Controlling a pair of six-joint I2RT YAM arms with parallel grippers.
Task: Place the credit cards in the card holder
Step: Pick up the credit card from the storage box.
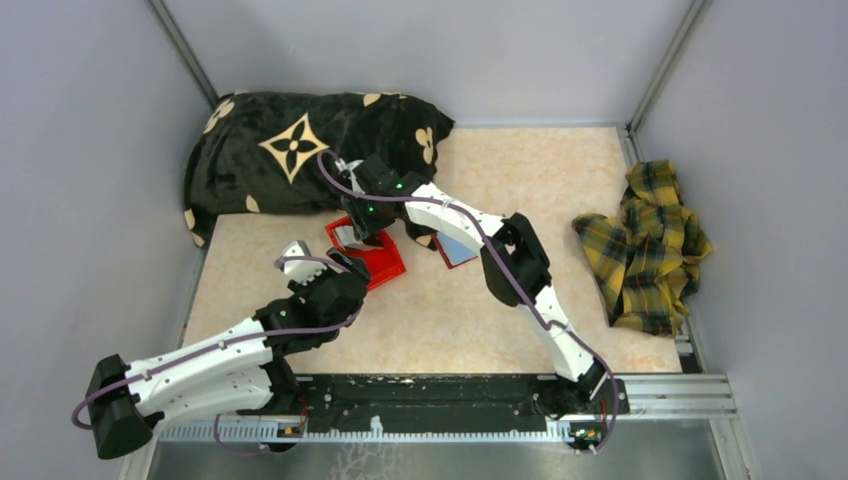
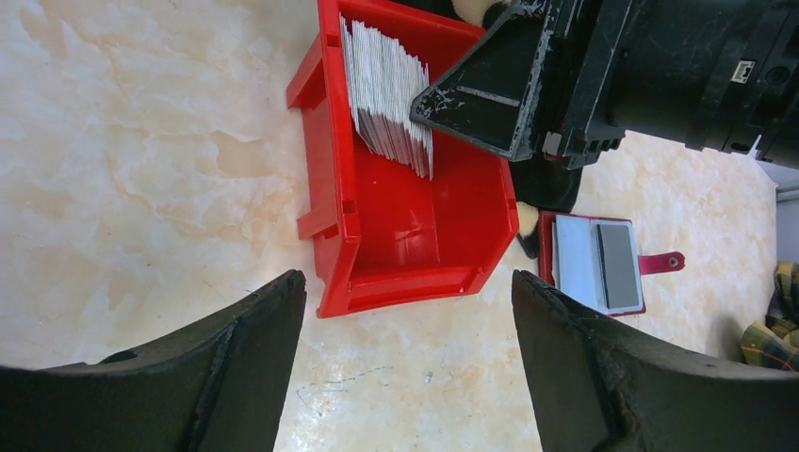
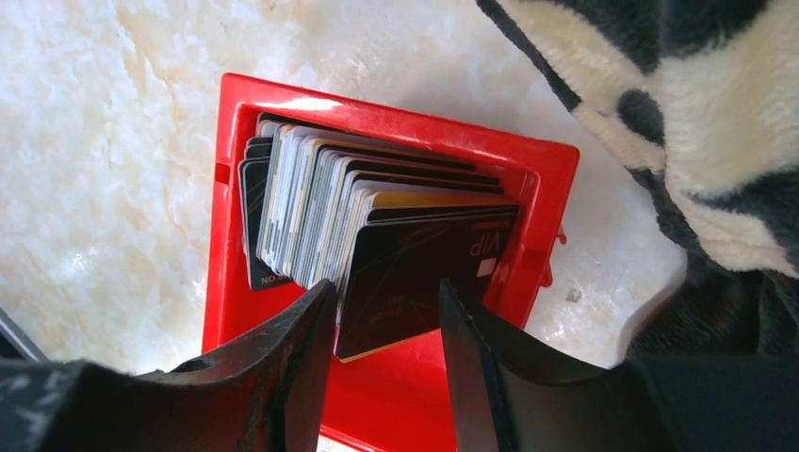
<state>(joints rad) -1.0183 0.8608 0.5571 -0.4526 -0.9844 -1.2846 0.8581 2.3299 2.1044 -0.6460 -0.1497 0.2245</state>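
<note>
Right pincer (image 3: 386, 306) astride black card (image 3: 424, 264), red bin (image 3: 537, 160)

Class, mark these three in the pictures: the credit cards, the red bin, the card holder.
credit cards (image 3: 377, 202), right wrist view, on the upper edges of the stack.
red bin (image 2: 415, 231), left wrist view, on its bare floor.
card holder (image 2: 577, 262), left wrist view, on the pale inner lining.

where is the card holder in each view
top external: card holder near the middle, lying open just right of the red bin.
left wrist: card holder right of middle, open flat, beside the red bin.
right wrist: not in it.
shared landmark: the red bin, seen in all three views.
</note>
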